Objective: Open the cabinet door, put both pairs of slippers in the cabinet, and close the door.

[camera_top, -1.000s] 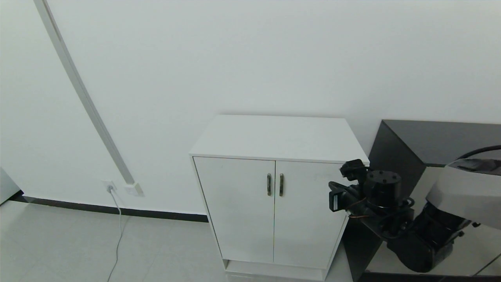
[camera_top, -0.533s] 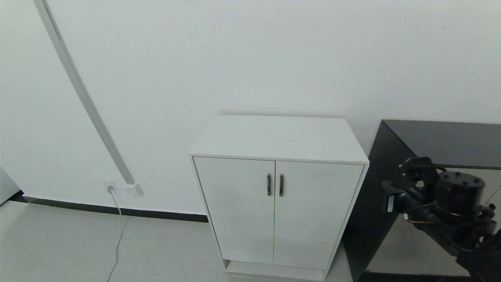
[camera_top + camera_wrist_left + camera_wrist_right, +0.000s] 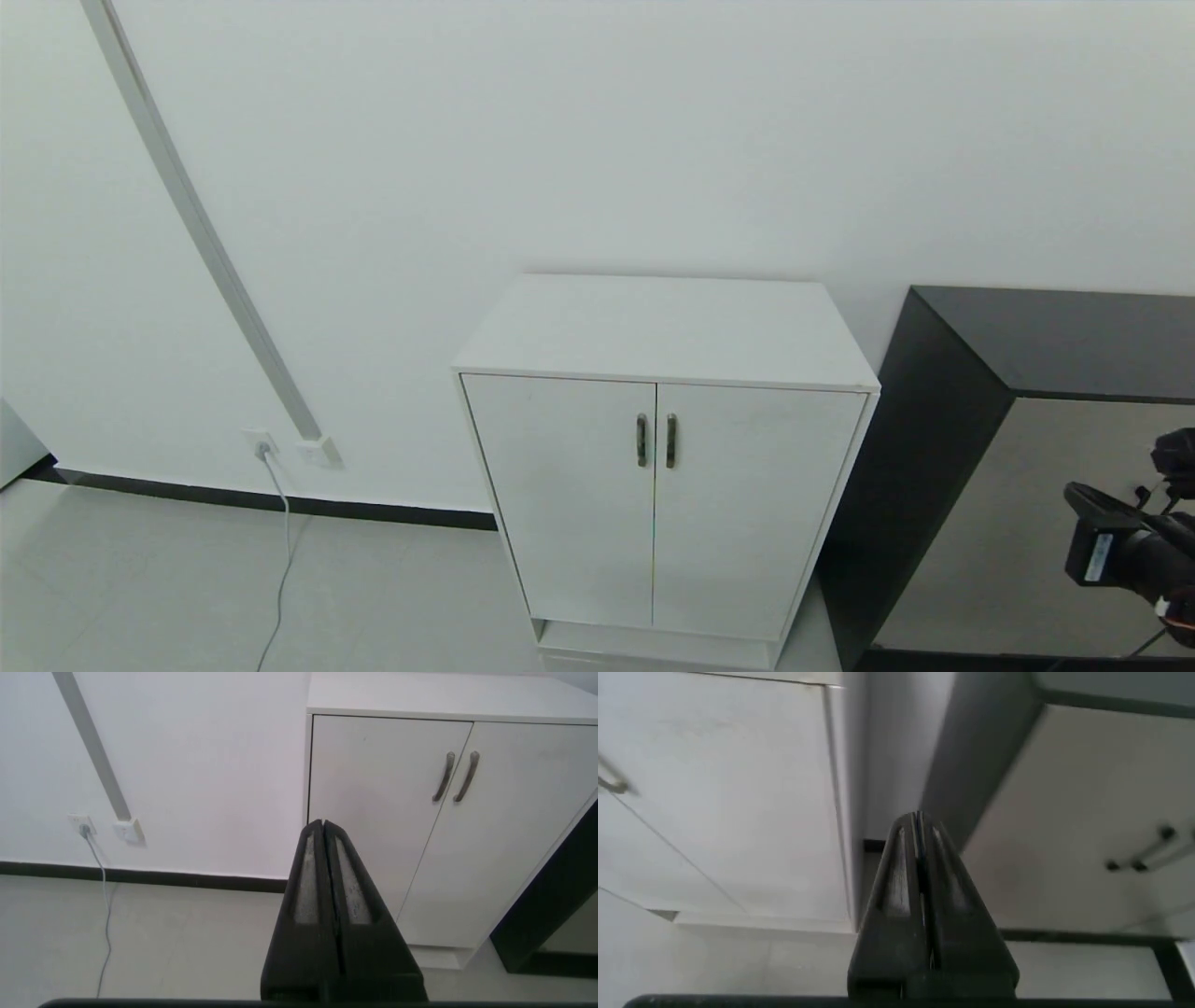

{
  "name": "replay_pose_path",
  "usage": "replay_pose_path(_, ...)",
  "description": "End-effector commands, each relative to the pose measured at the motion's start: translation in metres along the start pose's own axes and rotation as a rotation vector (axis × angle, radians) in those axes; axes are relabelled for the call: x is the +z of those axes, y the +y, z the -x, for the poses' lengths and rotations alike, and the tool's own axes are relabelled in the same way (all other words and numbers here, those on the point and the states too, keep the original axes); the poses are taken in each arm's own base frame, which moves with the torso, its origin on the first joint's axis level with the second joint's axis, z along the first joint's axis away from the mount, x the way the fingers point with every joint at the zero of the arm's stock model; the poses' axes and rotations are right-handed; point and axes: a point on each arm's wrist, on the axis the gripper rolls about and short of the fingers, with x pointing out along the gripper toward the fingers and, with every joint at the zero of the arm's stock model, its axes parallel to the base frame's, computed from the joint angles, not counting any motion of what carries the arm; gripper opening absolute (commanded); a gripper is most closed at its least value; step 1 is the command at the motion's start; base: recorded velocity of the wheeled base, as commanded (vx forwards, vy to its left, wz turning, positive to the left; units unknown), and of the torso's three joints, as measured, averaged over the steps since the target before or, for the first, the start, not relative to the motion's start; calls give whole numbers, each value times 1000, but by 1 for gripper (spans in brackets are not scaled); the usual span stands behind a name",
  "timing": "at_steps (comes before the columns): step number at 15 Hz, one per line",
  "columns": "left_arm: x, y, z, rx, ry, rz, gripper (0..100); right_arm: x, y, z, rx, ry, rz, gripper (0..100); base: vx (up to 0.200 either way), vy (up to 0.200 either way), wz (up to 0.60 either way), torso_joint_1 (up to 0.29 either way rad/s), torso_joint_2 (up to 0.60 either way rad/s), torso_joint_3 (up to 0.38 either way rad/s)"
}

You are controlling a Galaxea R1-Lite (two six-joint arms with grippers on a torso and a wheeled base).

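The white cabinet (image 3: 665, 331) stands on the floor (image 3: 140, 579) with its back to the wall (image 3: 597, 131). Both doors (image 3: 569, 495) are shut, and the pair of dark handles (image 3: 670, 441) sits side by side along the middle seam. Just beside its right side stands a black cabinet (image 3: 943, 439) with a glossy front, and only a narrow gap separates the two. To the left, well apart, a pale cable duct (image 3: 201, 229) slants down the wall to a socket (image 3: 260, 442). A thin cord (image 3: 283, 551) trails from the socket across the floor. A dark skirting strip (image 3: 252, 501) runs along the foot of the wall. Nothing stands in front of the doors. In the left wrist view the left gripper (image 3: 322, 833) has its fingers pressed together with nothing between them, and it points toward the cabinet's lower left corner. The right gripper (image 3: 918, 821) is likewise pinched closed and empty, aimed at the gap between the two cabinets. The right arm (image 3: 1134, 551) is cut off by the right edge of the head view, so little of it can be made out. The glossy front shows faint reflections that are hard to read. A second ago this arm hung before the right edge of the white cabinet. It has since swung away to the right, in front of the black cabinet, while the cabinet and doors are unchanged.
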Motion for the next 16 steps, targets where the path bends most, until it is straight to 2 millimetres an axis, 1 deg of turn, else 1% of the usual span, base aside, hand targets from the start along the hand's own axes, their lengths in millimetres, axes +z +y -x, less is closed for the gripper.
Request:
replay_pose_path(1, 0, 0, 0, 0, 0, 1, 0, 7, -14, 31, -38, -44, -11, 0, 0, 0, 0, 0, 0, 0)
replay_pose_path(3, 0, 0, 0, 0, 0, 1, 0, 4, -20, 56, -33, -23, -6, 0, 0, 0, 0, 0, 0, 0)
replay_pose_path(5, 0, 0, 0, 0, 0, 1, 0, -3, -24, 78, -2, 9, 1, 0, 0, 0, 0, 0, 0, 0)
replay_pose_path(6, 0, 0, 0, 0, 0, 1, 0, -7, -25, 85, 12, 22, 4, 0, 0, 0, 0, 0, 0, 0)
replay_pose_path(7, 0, 0, 0, 0, 0, 1, 0, -12, -27, 98, 33, 33, 6, 0, 0, 0, 0, 0, 0, 0)
replay_pose_path(11, 0, 0, 0, 0, 0, 1, 0, -31, -30, 126, 121, 56, 10, 0, 0, 0, 0, 0, 0, 0)
replay_pose_path(14, 0, 0, 0, 0, 0, 1, 0, -55, -31, 147, 264, 106, 46, 0, 0, 0, 0, 0, 0, 0)
replay_pose_path(15, 0, 0, 0, 0, 0, 1, 0, -61, -31, 151, 279, 117, 75, 0, 0, 0, 0, 0, 0, 0)
replay_pose_path(16, 0, 0, 0, 0, 0, 1, 0, -60, -32, 153, 280, 105, 80, 0, 0, 0, 0, 0, 0, 0)
